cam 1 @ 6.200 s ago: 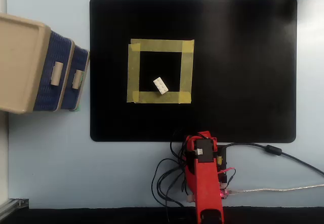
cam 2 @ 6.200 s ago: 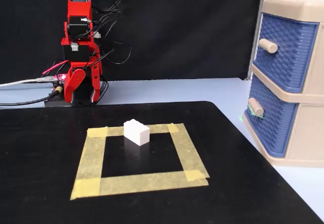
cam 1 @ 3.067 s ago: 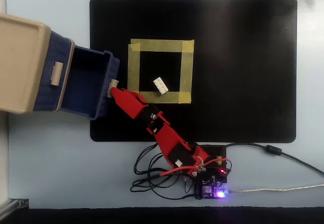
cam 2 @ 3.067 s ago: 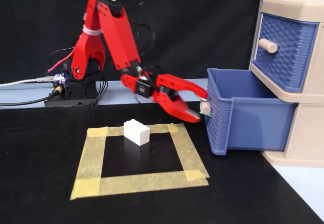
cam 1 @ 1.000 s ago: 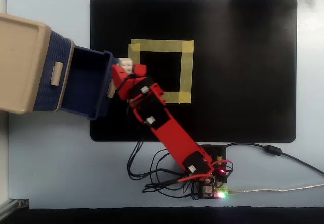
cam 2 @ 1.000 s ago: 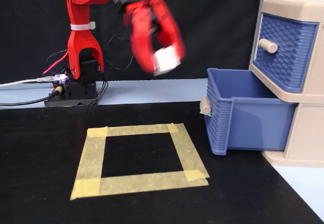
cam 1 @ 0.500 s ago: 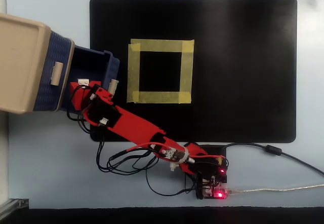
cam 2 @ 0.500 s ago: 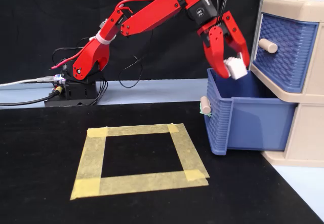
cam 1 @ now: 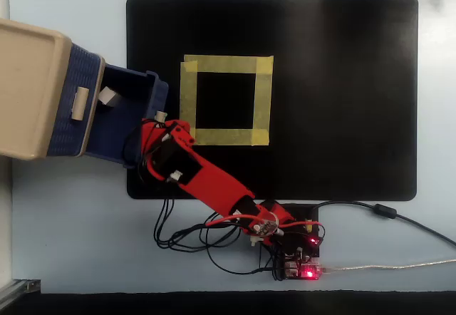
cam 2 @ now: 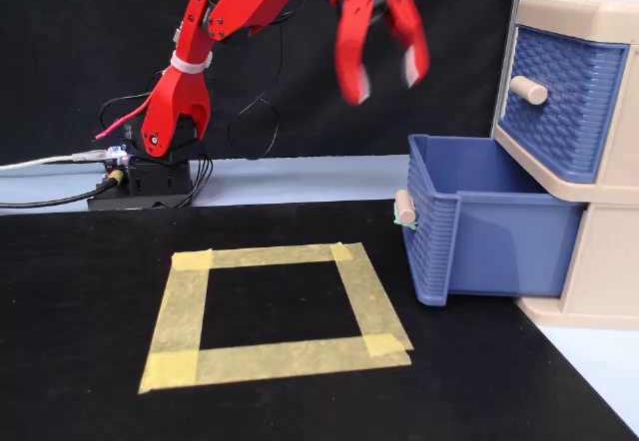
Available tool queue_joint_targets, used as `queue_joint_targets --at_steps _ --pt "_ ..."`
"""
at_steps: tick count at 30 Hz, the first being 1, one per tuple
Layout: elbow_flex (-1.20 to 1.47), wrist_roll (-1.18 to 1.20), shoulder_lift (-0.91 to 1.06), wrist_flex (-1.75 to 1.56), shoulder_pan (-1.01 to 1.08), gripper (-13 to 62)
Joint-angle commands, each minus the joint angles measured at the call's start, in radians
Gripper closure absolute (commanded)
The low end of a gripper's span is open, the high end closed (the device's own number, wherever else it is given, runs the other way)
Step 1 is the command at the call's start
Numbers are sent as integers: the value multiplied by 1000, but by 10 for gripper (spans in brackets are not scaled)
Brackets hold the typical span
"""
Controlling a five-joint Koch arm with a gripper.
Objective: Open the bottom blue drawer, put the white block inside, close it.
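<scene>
**White block in the open drawer, hand empty above**

Overhead view: the bottom blue drawer [cam 1: 128, 119] stands pulled out of the beige cabinet [cam 1: 32, 87], and the white block [cam 1: 108, 96] lies inside it near the cabinet. The red arm [cam 1: 206, 179] reaches toward the drawer's front corner.

Fixed view: the drawer wall [cam 2: 489, 236] hides the block. The hand [cam 2: 384, 77] hangs raised, left of the drawer, its 2 jaws spread and gripping nothing.
</scene>
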Motion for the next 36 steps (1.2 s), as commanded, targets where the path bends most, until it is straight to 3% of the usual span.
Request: queue_joint_targets --at_steps 1,10,18,24,28,31,33,36 --pt "21 43 8 26 3 154" --pt "-35 -41 -259 -253 -91 149" --pt "-167 -163 -403 -552 -176 147" --pt "-172 -176 -425 -577 -178 147" --pt "-178 -167 -282 -347 -141 147" --pt "-166 -91 -87 25 25 150" --pt "-81 104 18 141 144 153" --pt "287 430 238 107 290 154"
